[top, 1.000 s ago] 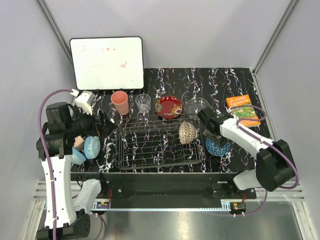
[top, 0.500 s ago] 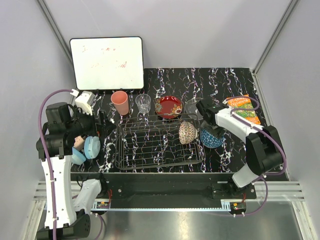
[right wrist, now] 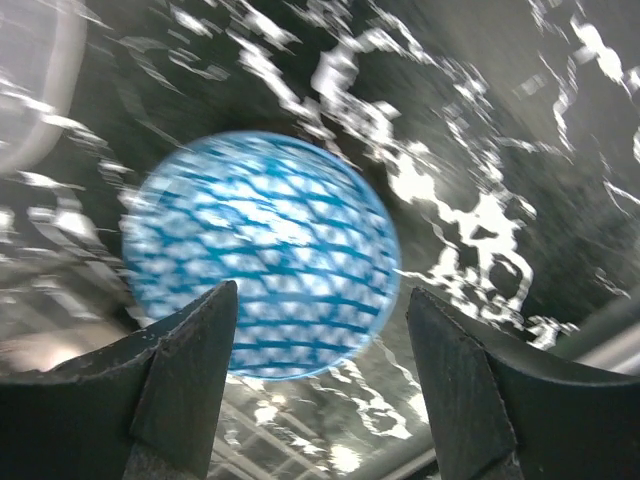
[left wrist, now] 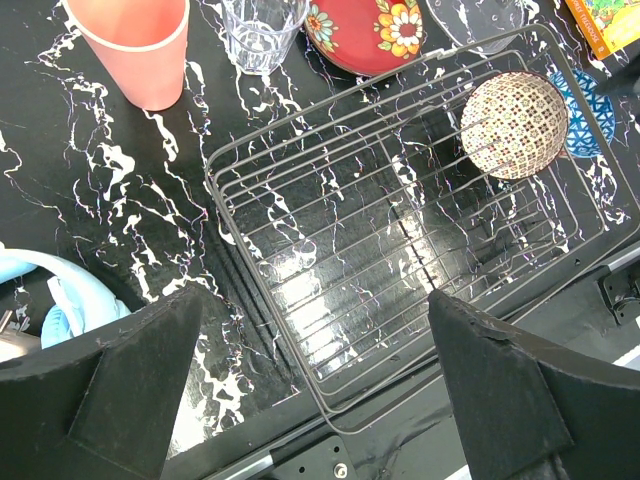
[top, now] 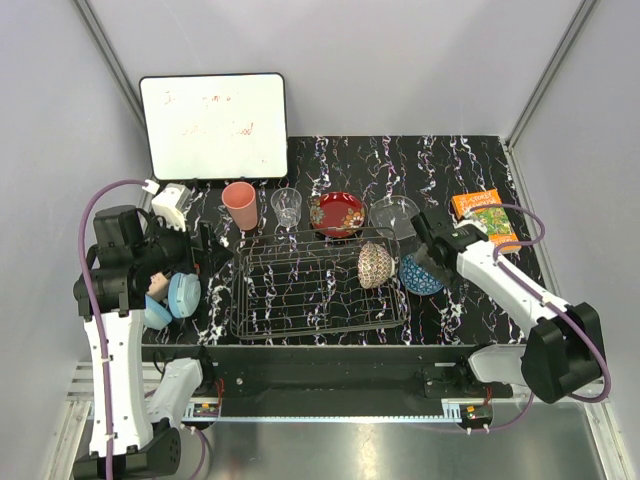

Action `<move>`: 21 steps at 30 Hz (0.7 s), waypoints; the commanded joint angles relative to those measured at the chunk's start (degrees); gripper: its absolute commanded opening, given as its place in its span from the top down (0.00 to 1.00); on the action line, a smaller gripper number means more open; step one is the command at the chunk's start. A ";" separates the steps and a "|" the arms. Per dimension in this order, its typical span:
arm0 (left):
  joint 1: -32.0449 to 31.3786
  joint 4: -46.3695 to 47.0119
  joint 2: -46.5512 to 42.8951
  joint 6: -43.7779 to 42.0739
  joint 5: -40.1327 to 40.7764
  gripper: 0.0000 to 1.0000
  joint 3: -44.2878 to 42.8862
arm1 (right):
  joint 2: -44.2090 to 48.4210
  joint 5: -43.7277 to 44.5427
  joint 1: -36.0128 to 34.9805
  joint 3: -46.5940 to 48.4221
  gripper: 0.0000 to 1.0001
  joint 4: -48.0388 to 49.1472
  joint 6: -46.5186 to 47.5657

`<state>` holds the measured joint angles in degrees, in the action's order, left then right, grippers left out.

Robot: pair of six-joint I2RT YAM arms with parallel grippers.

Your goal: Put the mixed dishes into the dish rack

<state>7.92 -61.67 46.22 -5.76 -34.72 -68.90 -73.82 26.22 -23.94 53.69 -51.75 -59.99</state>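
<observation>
Overhead and wrist views of two arms at a black marbled table. The right pincer hangs over the blue bowl, its two fingers standing well apart, one toward each side of the bowl. The wrist view is blurred, so whether a finger touches the rim cannot be told; nothing is clamped. The blue bowl sits upright on the table just beside the right end of the dish rack, outside the wires. The left pincer is held to the left of the rack with its fingers spread wide, holding and touching nothing. Inside the rack, at its right end, the speckled bowl stands on edge among the wires. On the table along the far side of the rack stand, from left to right, the pink cup, the glass tumbler, the red plate and the clear bowl. Blue headphones lie left of the rack beside the left arm, an orange book lies at the right, and a white board stands at the far left.
</observation>
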 commanded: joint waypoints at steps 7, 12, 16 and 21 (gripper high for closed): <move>0.07 0.85 -0.69 -0.04 -0.79 0.01 -0.88 | -0.27 -2.66 0.21 -4.38 0.28 -1.69 -3.21; 0.07 0.85 -0.51 -0.04 -0.88 0.01 -1.06 | -1.32 -1.43 0.30 -7.63 0.30 0.33 -4.78; 0.07 0.67 -0.34 0.05 -0.96 0.01 -1.58 | -2.90 -1.43 0.21 -9.65 0.33 2.70 -6.28; 0.07 0.15 -0.16 -0.30 -0.79 0.01 -1.94 | -3.08 -0.64 0.21 -10.54 0.51 4.20 -6.99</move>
<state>7.92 -61.93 46.17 -5.76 -34.74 -68.90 -76.99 24.36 -23.92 43.13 -49.41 -64.93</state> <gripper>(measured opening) 0.988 0.554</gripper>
